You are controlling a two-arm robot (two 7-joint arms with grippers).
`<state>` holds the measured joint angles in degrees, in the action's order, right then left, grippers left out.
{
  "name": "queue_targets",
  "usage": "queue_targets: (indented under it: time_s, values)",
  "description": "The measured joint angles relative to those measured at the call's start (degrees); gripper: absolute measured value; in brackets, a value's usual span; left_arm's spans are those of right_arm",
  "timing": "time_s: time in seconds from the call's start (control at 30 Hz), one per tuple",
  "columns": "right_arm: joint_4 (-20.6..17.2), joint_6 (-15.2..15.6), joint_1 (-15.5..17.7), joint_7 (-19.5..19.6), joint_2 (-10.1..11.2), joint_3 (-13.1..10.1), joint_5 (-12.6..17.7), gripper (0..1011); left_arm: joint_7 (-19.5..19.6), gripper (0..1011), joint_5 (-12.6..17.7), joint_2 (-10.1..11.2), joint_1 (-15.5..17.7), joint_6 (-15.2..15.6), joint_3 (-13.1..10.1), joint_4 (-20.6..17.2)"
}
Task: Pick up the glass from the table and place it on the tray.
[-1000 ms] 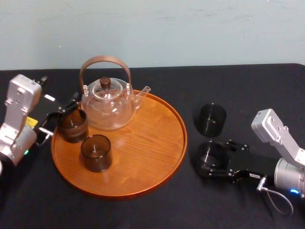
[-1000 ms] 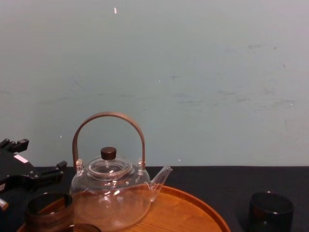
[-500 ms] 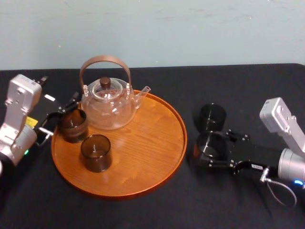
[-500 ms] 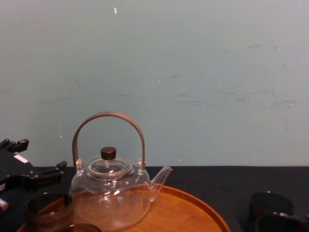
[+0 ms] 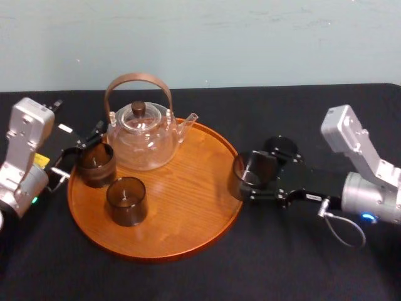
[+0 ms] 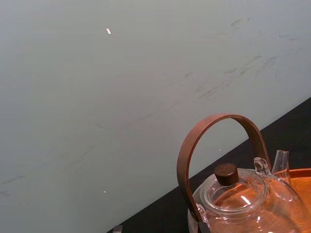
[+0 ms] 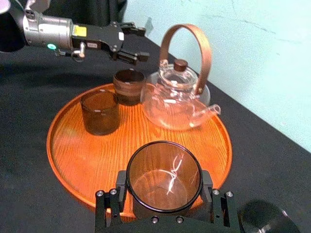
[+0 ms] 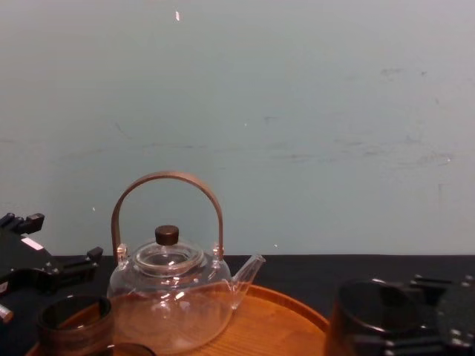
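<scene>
Glass (image 5: 249, 174) in R pincer (image 5: 255, 180) by tray (image 5: 150, 256)

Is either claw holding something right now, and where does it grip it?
The right gripper holds a short smoky-brown glass tumbler, clamped on opposite sides of its wall. The left gripper holds nothing.

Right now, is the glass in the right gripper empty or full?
Empty: the glass, clamped in the right gripper, shows only the tray wood grain through its bottom, no liquid.
</scene>
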<state>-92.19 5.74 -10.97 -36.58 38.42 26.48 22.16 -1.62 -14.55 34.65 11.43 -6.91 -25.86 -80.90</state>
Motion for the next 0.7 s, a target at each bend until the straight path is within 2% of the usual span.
queue_targets:
  time_s: [0.2,0.4,0.43,0.7]
  values:
    - [2.3,-0.68,-3.48,-0.85,-2.95,3.0,-0.85,904,0.0,1002,0.0,0.0,0.0,0.0,0.0,0.0]
    - [4.07,-1.32,-5.6,-1.25,-5.34,5.33,-1.62,904,0.0,1001,0.0,0.0,0.0,0.0,0.0,0.0]
    - [6.61,-1.93,-7.4,-1.5,-8.24,8.67,-2.82,904,0.0,1001,0.0,0.0,0.0,0.0,0.0,0.0]
    - [9.34,-2.9,-8.02,-1.4,-10.0,10.72,-4.27,904,0.0,1001,0.0,0.0,0.0,0.0,0.0,0.0]
